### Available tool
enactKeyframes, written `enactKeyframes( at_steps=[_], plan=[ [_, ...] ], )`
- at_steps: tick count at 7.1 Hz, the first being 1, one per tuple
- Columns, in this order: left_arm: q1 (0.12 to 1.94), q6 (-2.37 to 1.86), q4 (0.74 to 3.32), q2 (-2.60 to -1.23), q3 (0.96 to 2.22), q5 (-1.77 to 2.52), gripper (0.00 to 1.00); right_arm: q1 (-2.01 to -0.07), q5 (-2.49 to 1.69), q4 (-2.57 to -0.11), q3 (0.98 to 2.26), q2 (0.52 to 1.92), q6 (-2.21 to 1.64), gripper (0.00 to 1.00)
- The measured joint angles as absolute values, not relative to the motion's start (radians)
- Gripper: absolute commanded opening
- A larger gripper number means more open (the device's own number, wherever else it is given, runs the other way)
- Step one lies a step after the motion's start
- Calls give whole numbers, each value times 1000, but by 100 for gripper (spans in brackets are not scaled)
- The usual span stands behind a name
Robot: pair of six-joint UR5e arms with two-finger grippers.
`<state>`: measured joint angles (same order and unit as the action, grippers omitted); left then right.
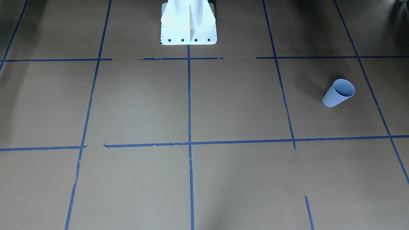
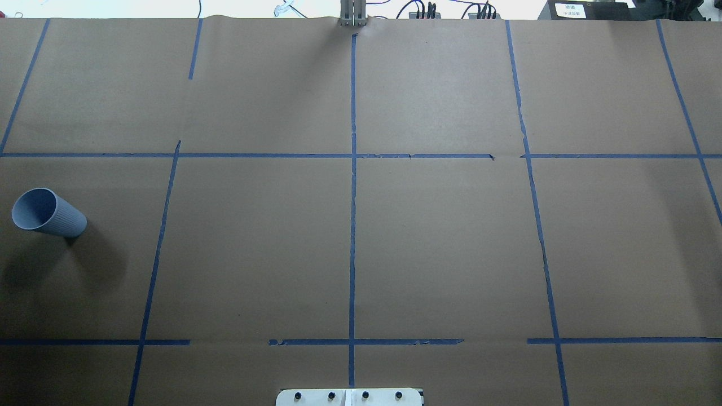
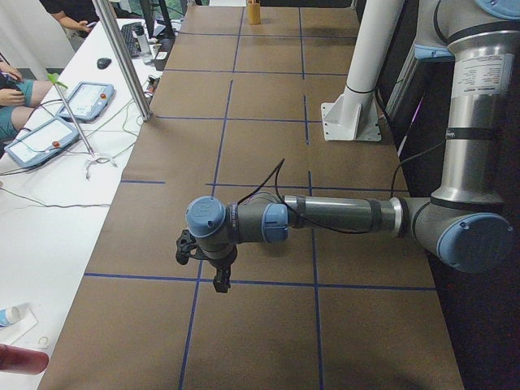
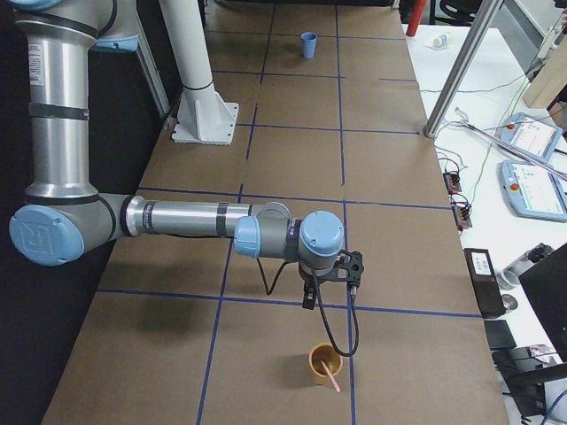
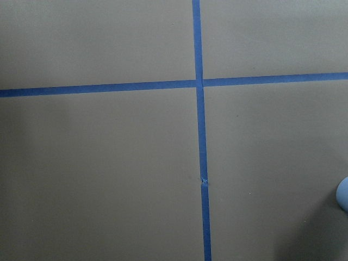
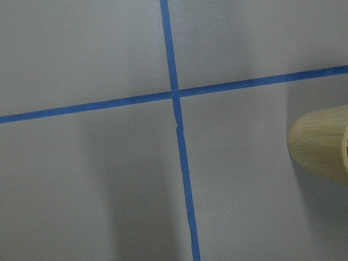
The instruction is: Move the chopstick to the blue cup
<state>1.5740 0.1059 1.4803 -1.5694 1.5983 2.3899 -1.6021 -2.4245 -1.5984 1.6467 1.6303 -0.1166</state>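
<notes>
Shows the blue cup (image 2: 48, 213) upright near the bench's left edge, the pink chopstick (image 4: 331, 376) leaning in the orange cup (image 4: 325, 361) near the right edge, and the left gripper (image 3: 220, 279) and right gripper (image 4: 308, 296) hanging above the bench, apart or together impossible to tell.

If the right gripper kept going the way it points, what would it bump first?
Probably just the brown table, by the blue tape crossing. The right gripper points down, and the orange cup seems off to its side.
</notes>
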Motion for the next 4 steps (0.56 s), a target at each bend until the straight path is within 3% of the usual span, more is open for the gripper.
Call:
enactKeyframes(
  at_steps=[4],
  plan=[
    [1574, 104, 1480, -1568, 1606, 2391, 100, -1602, -2415, -1598, 1650, 1628, -120, 100]
  ],
)
